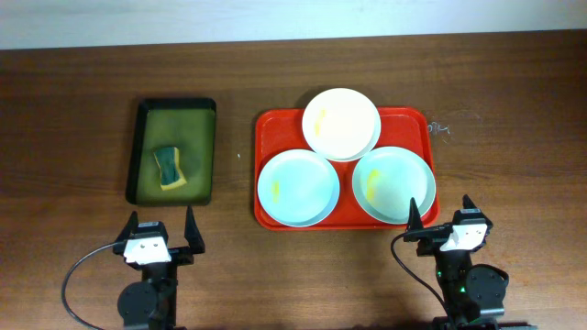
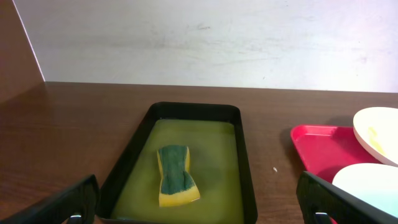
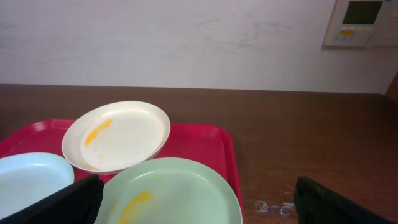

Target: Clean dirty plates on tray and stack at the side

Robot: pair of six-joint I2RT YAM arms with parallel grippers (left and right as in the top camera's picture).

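The red tray lies on the brown worktop, right of centre, and carries all three plates. The cream plate sits at the tray's far edge. Its near rim overlaps the rims of both mint plates and hides a sliver of each, and from the right wrist it looks slightly tilted. The left mint plate and the right mint plate lie close side by side along the near edge; whether their rims touch cannot be told. Yellow smears show on the cream plate and the right mint plate, while the left one bears only a faint mark.

Well apart to the left, the dark green tray has a yellow-and-green sponge lying in it.

The left fingers and the right fingers are both spread wide and hold nothing. The right pair is just beside the red tray's near right corner. In the wrist views only the fingertips show, in the bottom corners. The right wrist view cuts off both mint plates. A small pale scrap beside the tray's far right corner is too small to identify.
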